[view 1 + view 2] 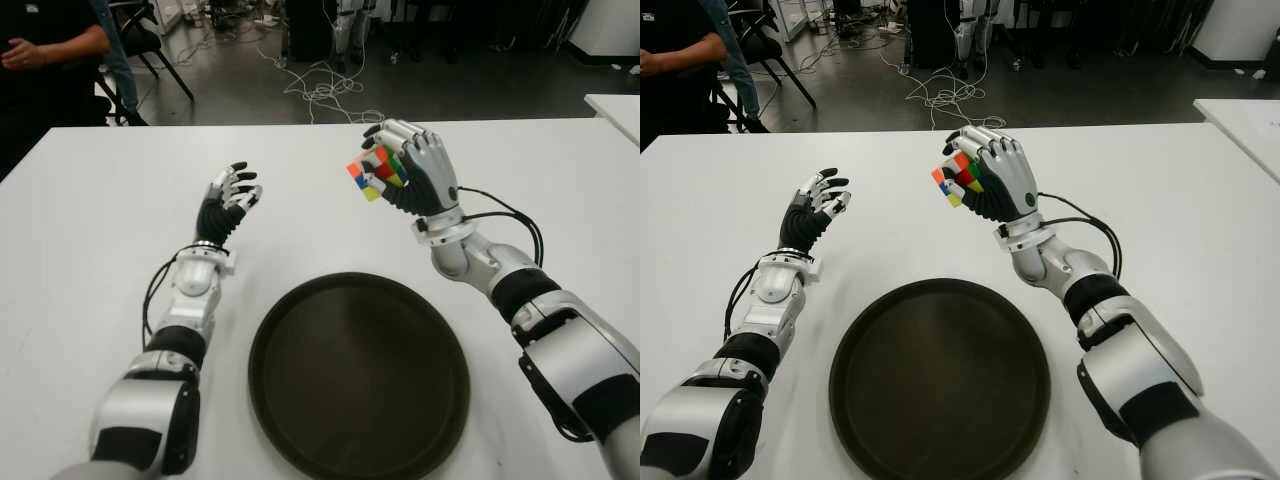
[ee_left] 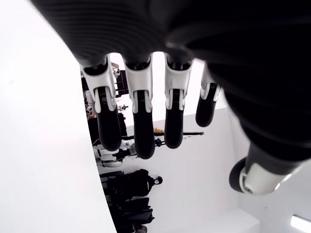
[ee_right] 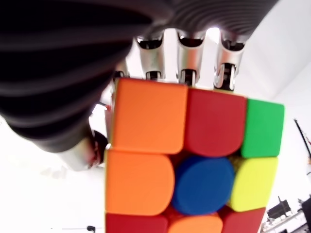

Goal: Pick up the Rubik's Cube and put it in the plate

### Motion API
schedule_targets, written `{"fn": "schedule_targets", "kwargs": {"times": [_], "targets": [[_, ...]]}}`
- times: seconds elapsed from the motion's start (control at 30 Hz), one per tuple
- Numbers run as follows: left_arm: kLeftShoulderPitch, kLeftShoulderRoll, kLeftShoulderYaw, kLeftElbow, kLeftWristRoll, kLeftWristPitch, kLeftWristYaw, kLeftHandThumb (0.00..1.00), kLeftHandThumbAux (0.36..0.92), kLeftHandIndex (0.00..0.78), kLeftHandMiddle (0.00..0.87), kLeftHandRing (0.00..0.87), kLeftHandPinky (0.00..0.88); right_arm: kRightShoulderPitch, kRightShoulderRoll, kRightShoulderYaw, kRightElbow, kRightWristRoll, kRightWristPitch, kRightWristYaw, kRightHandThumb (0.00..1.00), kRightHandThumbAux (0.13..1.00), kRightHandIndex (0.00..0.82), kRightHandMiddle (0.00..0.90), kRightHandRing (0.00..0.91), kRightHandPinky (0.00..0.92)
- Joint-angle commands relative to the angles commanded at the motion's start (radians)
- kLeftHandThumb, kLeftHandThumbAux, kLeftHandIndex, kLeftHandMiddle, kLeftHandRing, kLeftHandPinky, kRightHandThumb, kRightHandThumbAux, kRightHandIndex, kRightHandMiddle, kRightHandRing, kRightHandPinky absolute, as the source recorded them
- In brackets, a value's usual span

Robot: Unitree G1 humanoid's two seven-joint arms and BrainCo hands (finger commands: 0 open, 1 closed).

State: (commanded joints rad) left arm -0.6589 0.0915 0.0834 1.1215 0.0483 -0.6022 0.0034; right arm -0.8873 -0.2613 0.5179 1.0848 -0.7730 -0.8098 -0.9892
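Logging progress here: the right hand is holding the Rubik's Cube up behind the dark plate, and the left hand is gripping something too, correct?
Not quite. The left hand grips nothing: the left wrist view shows its fingers spread and empty. The rest holds: the right hand holds the Rubik's Cube up behind the dark plate.

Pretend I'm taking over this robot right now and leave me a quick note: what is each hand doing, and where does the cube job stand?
Right hand: fingers closed around the Rubik's Cube, holding it up off the white table, beyond the far rim of the plate.
Left hand: open, holding nothing, raised to the left of the plate.
Plate: dark and round, on the table between the two arms, with nothing in it.
Done: cube picked up.
Left: bring the cube over the plate, lower it and let go.
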Motion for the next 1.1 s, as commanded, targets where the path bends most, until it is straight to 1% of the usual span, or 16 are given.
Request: {"fn": "schedule_targets", "kwargs": {"times": [0.13, 0.33, 0.43, 0.57, 0.63, 0.7, 0.8, 0.9, 1.07, 1.1], "targets": [[-0.001, -0.001, 0.001, 0.001, -0.001, -0.002, 0.001, 0.105, 0.603, 0.176, 0.256, 0.277, 0.305, 0.013, -0.014, -0.014, -0.044, 0.004, -0.026, -0.002, 0.687, 0.732, 0.429, 0.683, 0.695, 0.694], [-0.001, -0.003, 0.004, 0.003, -0.004, -0.003, 0.002, 0.105, 0.610, 0.181, 0.254, 0.276, 0.304, 0.069, -0.030, -0.048, -0.136, 0.035, -0.054, 0.071, 0.687, 0.732, 0.429, 0.687, 0.698, 0.699], [-0.004, -0.002, 0.005, 0.007, -0.004, -0.002, 0.001, 0.100, 0.593, 0.174, 0.251, 0.274, 0.308, 0.127, -0.021, -0.060, -0.215, 0.083, -0.086, 0.165, 0.686, 0.732, 0.430, 0.696, 0.704, 0.700], [-0.005, -0.001, 0.004, 0.009, -0.002, -0.003, 0.002, 0.100, 0.584, 0.171, 0.250, 0.275, 0.311, 0.172, -0.011, -0.073, -0.244, 0.140, -0.118, 0.270, 0.684, 0.733, 0.430, 0.705, 0.709, 0.702], [-0.004, 0.000, 0.003, 0.008, -0.002, -0.003, 0.000, 0.100, 0.583, 0.172, 0.249, 0.275, 0.314, 0.221, -0.013, -0.070, -0.254, 0.179, -0.152, 0.347, 0.683, 0.733, 0.431, 0.708, 0.711, 0.704], [-0.004, 0.001, 0.003, 0.008, -0.001, -0.003, 0.000, 0.099, 0.584, 0.173, 0.248, 0.275, 0.317, 0.244, -0.013, -0.076, -0.266, 0.200, -0.162, 0.393, 0.682, 0.733, 0.431, 0.709, 0.713, 0.704], [-0.002, 0.002, 0.002, 0.006, 0.001, -0.002, 0.002, 0.100, 0.597, 0.172, 0.245, 0.273, 0.309, 0.308, -0.027, -0.081, -0.334, 0.244, -0.179, 0.488, 0.682, 0.734, 0.431, 0.707, 0.714, 0.708], [-0.002, 0.003, 0.003, 0.006, -0.001, -0.001, 0.002, 0.102, 0.608, 0.169, 0.248, 0.271, 0.302, 0.341, -0.034, -0.091, -0.360, 0.276, -0.186, 0.558, 0.681, 0.735, 0.430, 0.707, 0.718, 0.718], [-0.003, 0.001, 0.008, 0.005, -0.009, 0.007, -0.004, 0.114, 0.623, 0.168, 0.242, 0.262, 0.293, 0.389, -0.036, -0.109, -0.391, 0.333, -0.192, 0.673, 0.681, 0.735, 0.431, 0.705, 0.721, 0.725], [-0.003, 0.000, 0.009, 0.005, -0.011, 0.010, -0.007, 0.117, 0.625, 0.168, 0.241, 0.261, 0.292, 0.405, -0.040, -0.113, -0.403, 0.347, -0.198, 0.697, 0.681, 0.736, 0.431, 0.704, 0.721, 0.726]]}}
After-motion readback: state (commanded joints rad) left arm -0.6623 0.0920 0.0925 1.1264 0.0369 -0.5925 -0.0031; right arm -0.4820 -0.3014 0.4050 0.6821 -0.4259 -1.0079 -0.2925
